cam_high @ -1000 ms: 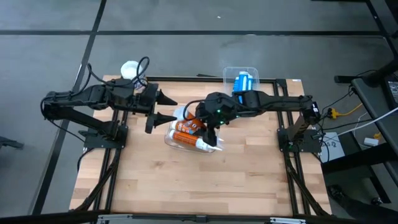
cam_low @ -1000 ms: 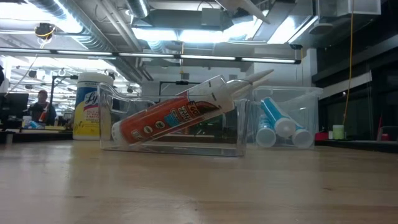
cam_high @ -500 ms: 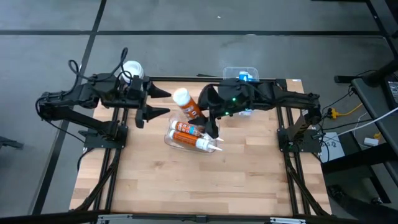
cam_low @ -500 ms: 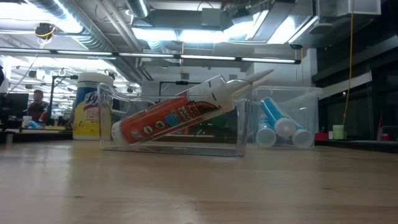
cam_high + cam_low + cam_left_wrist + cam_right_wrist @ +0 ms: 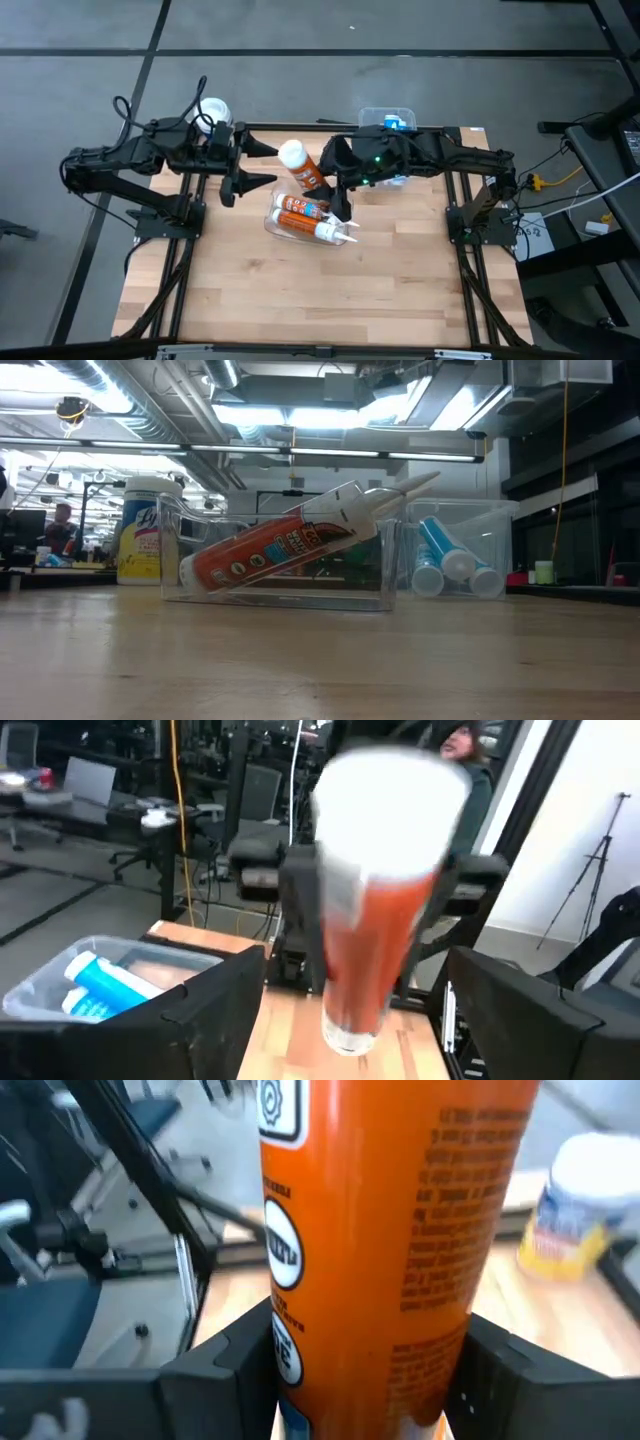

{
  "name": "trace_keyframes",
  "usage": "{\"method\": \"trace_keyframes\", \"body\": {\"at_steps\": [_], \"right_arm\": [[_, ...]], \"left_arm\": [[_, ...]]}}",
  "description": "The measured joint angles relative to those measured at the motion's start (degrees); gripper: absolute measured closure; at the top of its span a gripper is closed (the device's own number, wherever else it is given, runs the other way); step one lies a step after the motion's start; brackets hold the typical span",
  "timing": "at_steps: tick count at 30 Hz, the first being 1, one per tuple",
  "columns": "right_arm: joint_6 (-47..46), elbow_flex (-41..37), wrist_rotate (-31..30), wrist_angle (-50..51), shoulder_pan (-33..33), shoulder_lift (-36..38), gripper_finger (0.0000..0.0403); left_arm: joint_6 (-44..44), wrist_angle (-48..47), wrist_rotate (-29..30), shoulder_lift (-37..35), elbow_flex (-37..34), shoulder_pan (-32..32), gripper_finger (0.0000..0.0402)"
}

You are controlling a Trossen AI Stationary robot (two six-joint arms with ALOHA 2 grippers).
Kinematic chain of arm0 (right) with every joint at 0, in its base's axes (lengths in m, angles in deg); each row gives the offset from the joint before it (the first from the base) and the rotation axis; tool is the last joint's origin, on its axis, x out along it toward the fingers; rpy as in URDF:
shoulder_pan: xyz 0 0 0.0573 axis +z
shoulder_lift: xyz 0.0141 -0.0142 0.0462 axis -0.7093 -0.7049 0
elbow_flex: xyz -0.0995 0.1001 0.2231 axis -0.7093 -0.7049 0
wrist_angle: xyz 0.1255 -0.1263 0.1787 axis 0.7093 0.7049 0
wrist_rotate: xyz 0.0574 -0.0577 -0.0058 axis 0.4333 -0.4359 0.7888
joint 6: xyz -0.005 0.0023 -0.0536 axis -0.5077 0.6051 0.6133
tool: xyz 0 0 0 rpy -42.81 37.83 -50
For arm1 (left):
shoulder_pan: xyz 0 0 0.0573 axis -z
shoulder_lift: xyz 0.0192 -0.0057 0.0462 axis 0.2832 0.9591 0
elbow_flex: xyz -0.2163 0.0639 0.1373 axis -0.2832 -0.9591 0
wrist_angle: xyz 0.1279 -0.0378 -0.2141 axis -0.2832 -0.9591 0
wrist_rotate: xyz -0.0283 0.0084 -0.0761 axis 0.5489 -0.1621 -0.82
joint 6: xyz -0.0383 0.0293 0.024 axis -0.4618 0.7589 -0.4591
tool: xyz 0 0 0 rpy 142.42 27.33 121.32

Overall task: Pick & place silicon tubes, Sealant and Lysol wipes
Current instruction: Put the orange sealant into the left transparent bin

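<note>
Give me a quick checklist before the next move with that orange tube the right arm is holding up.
1. Grip: right hand is shut on the orange sealant tube, fingers on both sides in the right wrist view. Ok.
2. Tube lifted clear of the clear bin: raised above the table in the high view. Ok.
3. Left hand ready: open, fingers spread, pointing at the tube's white end. Ok.
4. Gap between left fingers and tube: cannot tell.
5. Other orange tube settled in the bin: leaning on its wall, nozzle over the rim. Ok.
6. Lysol wipes upright at the table's back left. Ok.
</note>
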Motion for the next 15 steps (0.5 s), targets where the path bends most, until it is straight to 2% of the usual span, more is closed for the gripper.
{"method": "trace_keyframes", "body": {"at_steps": [8,15], "right_arm": [[-4.1,0.0,1.0,18.1,0.0,-0.5,0.0194],[-4.0,-0.1,1.3,22.3,0.0,-0.8,0.0194]], "left_arm": [[2.8,-2.0,-2.1,0.9,0.0,0.0,0.0093],[2.8,-3.1,-2.3,4.0,0.0,0.0,0.0093]]}}
